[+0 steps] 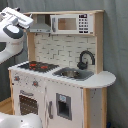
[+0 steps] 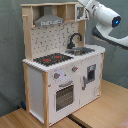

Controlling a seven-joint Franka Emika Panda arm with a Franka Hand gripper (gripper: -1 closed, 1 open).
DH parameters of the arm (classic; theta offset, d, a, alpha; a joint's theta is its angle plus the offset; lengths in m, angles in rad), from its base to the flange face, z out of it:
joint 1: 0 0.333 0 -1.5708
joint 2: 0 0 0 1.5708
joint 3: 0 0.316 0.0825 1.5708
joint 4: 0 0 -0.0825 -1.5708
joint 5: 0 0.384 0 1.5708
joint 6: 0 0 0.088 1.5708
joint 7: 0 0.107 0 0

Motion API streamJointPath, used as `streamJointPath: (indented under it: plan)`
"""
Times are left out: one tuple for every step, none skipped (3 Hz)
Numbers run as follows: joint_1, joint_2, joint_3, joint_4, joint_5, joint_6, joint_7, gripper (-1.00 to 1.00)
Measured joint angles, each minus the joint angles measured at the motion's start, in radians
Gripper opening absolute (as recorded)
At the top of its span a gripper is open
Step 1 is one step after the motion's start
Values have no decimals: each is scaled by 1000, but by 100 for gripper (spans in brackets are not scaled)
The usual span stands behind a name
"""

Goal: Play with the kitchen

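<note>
The kitchen [image 1: 65, 85] [image 2: 65, 75] is a tall white and light-wood toy. It has a black faucet [image 1: 86, 57] [image 2: 75, 39] over a sink [image 1: 72, 73], a red-ring stove [image 1: 37, 65] [image 2: 52, 59], an oven door [image 2: 64, 95], a grey hood [image 1: 39, 26] [image 2: 49, 21] and a microwave panel [image 1: 70, 23]. My gripper [image 1: 25, 20] [image 2: 82, 7] is up at the level of the upper cabinets. It shows beside the hood in the first exterior view and at the top right corner in the second exterior view. I see nothing held.
The white arm fills the first exterior view's upper left [image 1: 10, 40] and the second exterior view's upper right [image 2: 107, 20]. The kitchen stands on a wooden table [image 2: 105, 107] in front of a grey curtain [image 2: 10, 60].
</note>
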Motion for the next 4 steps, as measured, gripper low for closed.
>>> streamJointPath:
  plan:
    - [-18, -59, -6, 6, 0, -57, 100, 100]
    - [-33, -117, -14, 15, 0, -125, 192, 100]
    - [-47, -167, -18, 29, 0, -198, 272, 100]
    - [-61, -207, -17, 47, 0, -272, 344, 100]
